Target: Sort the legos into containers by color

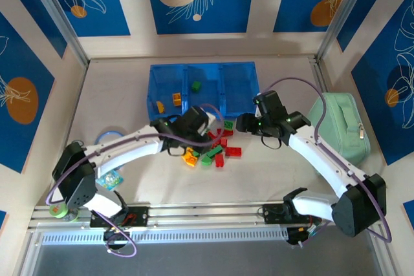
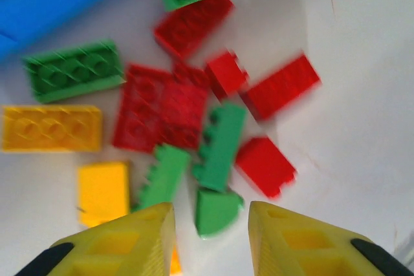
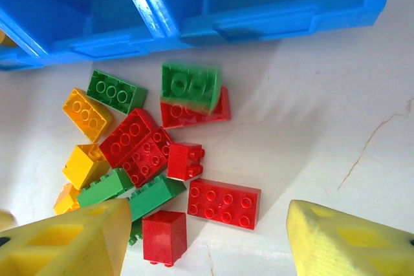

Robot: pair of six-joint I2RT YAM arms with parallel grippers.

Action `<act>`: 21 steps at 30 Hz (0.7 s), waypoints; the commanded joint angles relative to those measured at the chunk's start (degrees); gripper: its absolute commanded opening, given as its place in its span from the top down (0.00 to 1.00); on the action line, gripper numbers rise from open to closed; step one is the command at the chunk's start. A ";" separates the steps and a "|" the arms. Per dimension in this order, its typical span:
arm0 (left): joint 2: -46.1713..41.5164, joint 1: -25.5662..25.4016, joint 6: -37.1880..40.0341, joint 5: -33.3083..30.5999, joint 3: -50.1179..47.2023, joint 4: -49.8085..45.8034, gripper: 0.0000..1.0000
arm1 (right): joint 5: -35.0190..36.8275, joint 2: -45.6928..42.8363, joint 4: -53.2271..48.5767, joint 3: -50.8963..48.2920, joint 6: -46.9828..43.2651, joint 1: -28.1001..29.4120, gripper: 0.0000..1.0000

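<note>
Both arms reach inward over the surface (image 1: 123,95) toward the pile of legos (image 1: 218,148), which lies loose just in front of the blue tray (image 1: 202,66). The left gripper (image 2: 210,240) hangs well above the pile, jaws parted, holding nothing. The right gripper (image 3: 207,240) hovers above the pile, spread wide and empty. Two orange bricks (image 1: 176,99) sit in the tray's left compartment and a lone green brick (image 1: 195,86) in the middle one.

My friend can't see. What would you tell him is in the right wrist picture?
A heap of red, green and yellow toy bricks lies on a white table beside a blue plastic tray. The right tool is open above them, its two yellow fingers at the bottom corners.
</note>
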 commanded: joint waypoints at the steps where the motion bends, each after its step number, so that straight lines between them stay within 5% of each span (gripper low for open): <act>1: 0.76 4.73 1.02 0.86 4.11 -0.60 0.66 | -0.88 -1.50 -0.97 -1.21 1.01 -0.29 0.35; 8: 5.55 6.41 1.16 2.67 8.43 0.20 0.50 | -0.79 -3.15 -0.74 -3.99 0.78 -1.89 0.34; 15: 5.80 5.83 0.94 5.09 5.92 1.59 0.46 | -3.06 0.63 -0.28 -4.17 -0.62 -3.10 0.34; 21: 6.18 -2.87 5.56 1.27 3.92 -4.87 0.41 | -4.04 2.30 1.29 -4.48 -0.45 -3.03 0.34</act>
